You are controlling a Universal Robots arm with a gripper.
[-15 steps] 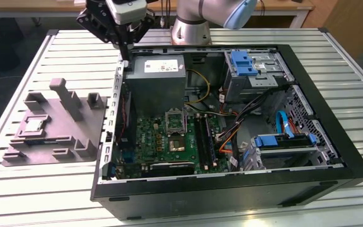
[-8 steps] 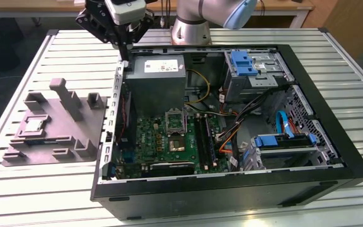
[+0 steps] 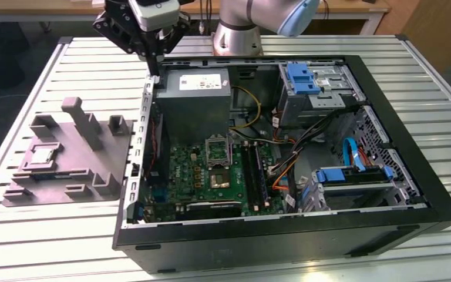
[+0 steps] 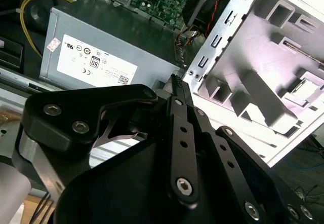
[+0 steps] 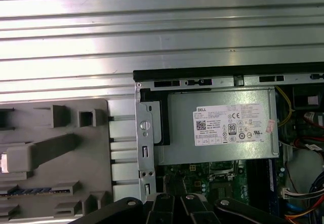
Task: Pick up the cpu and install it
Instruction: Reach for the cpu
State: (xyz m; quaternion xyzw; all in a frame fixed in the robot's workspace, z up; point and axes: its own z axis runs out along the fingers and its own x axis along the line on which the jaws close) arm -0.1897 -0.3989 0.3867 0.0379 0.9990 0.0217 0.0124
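Table point(image 3: 37, 235) carrying open computer case point(image 3: 288, 241) | grey fixture block point(image 3: 92, 158) beside the case, on the exterior view's left | pincer point(image 3: 154, 75) pressed together, empty, above the case's far corner | cpu point(image 3: 42, 154) lying flat in the block, well apart from the pincer, leftward and nearer the camera.

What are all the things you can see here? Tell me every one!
cpu: one, silvery grey, on the plastic block.
plastic block: one, grey, on the table beside the computer case.
computer case: one, black, open, on the table.
power supply: one, grey, inside the computer case.
motherboard: one, green, inside the computer case.
drive brackets: two, blue, inside the computer case.
table: one, silvery slats, under everything.
gripper: one, black, shut and empty, above the case's corner by the power supply.
arm: one, silvery grey, behind the computer case.
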